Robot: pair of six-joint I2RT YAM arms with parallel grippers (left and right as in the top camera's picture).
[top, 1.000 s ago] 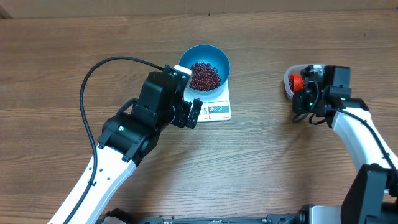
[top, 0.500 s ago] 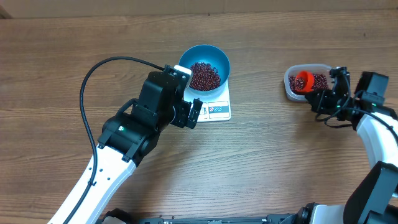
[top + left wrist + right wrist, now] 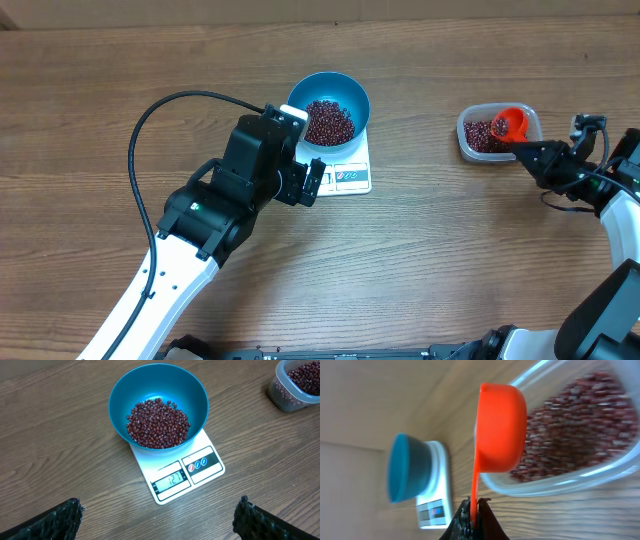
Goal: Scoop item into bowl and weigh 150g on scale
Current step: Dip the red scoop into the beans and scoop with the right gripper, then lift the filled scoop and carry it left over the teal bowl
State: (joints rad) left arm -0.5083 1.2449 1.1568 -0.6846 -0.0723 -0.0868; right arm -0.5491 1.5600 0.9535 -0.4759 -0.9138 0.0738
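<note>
The blue bowl (image 3: 329, 107) stands on the white scale (image 3: 352, 178) and holds a heap of red-brown beans (image 3: 329, 121). In the left wrist view the bowl (image 3: 120, 405), its beans (image 3: 157, 422) and the scale (image 3: 200, 480) lie ahead; the display seems to read 127. My left gripper (image 3: 312, 180) (image 3: 157, 510) hangs open just in front of the scale, nothing between its fingers. My right gripper (image 3: 535, 155) (image 3: 475, 507) is shut on the thin handle of an orange scoop (image 3: 511, 124) (image 3: 501, 427), whose cup hangs over a clear tub (image 3: 470, 145) (image 3: 580, 477) of beans.
The left arm's black cable (image 3: 150, 120) loops over the table to the left of the bowl. The tub sits at the right, well apart from the scale. From the right wrist, the bowl (image 3: 405, 467) and scale (image 3: 437, 500) show in the distance.
My right arm has drawn back to the right, carrying the orange scoop from the tub's left side to its right part. The left arm and the bowl have not moved.
</note>
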